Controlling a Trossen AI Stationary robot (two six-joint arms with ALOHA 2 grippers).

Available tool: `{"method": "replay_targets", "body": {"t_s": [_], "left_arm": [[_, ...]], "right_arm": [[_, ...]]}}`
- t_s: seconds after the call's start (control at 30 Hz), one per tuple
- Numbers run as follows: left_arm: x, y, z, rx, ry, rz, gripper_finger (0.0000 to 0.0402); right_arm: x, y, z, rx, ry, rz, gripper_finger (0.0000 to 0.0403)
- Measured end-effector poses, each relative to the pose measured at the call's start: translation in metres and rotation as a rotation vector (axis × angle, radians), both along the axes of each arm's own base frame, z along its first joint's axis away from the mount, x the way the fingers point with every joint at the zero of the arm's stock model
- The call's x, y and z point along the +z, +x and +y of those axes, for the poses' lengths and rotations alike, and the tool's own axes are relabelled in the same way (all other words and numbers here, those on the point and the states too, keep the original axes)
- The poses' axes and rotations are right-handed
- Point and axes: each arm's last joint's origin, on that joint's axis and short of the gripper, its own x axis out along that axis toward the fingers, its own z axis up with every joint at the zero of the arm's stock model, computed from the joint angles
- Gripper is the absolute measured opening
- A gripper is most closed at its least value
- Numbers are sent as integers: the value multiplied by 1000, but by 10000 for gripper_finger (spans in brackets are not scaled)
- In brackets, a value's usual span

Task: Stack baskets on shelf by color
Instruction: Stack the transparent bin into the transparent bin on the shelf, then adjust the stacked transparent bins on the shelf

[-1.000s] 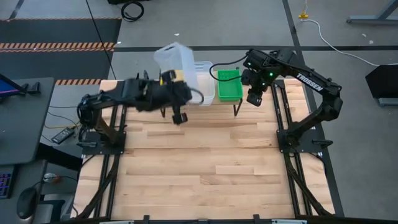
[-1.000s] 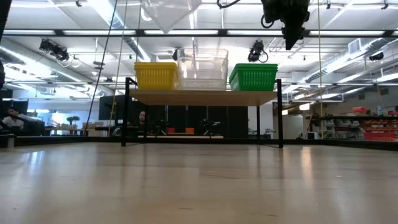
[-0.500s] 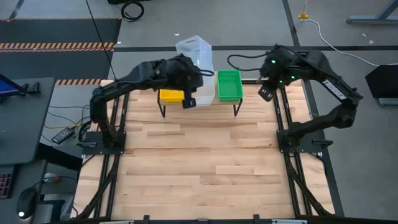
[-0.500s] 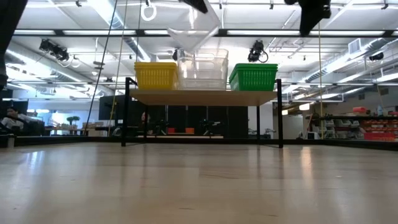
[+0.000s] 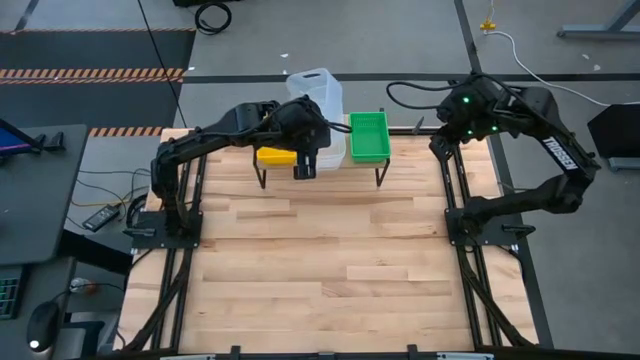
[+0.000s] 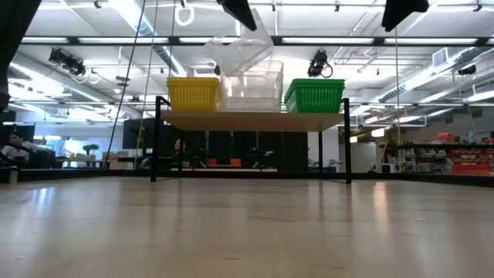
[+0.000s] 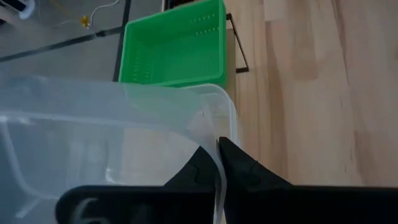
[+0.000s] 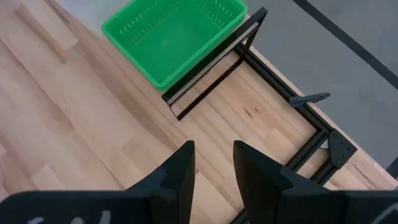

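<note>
While the right gripper (image 8: 211, 163) is drawn back, fingers apart and empty, to the table's far right corner beyond the green stack (image 5: 368, 136), a clear basket (image 5: 315, 88) is held above the shelf (image 6: 251, 120) by the left gripper (image 7: 217, 163), whose fingers are pinched on the basket's thin rim. Half a second ago the basket was tilted and higher; now it is lowered over the clear stack (image 6: 252, 89) in the middle of the shelf, though in the low view it is seen canted, one corner dipping toward the stack and not yet nested. A second ago it was carried a little to the left, about where the yellow and clear stacks meet, so it has been shifted slightly across to its own colour. The right arm, which hovered close by the green baskets then, has been pulled up and away.

No loose baskets are seen on the table (image 5: 330, 260), so this is judged to be the last one. What remains is for it to be levelled, seated into the clear stack and let go.
</note>
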Motion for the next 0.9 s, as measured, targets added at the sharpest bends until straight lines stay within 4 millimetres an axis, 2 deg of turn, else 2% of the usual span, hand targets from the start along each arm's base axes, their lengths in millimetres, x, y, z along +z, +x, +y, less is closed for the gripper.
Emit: {"method": "replay_targets", "body": {"t_s": [0.3, 0.67, 0.9], "left_arm": [[-1, -2, 2, 30, -23, 7, 10], [-1, -2, 3, 76, -52, -15, 79], [0, -2, 4, 128, -48, -30, 99]], "right_arm": [[0, 4, -3, 30, -14, -1, 116], [0, 5, -3, 55, -32, 1, 116], [1, 5, -3, 70, -40, 7, 116]]}}
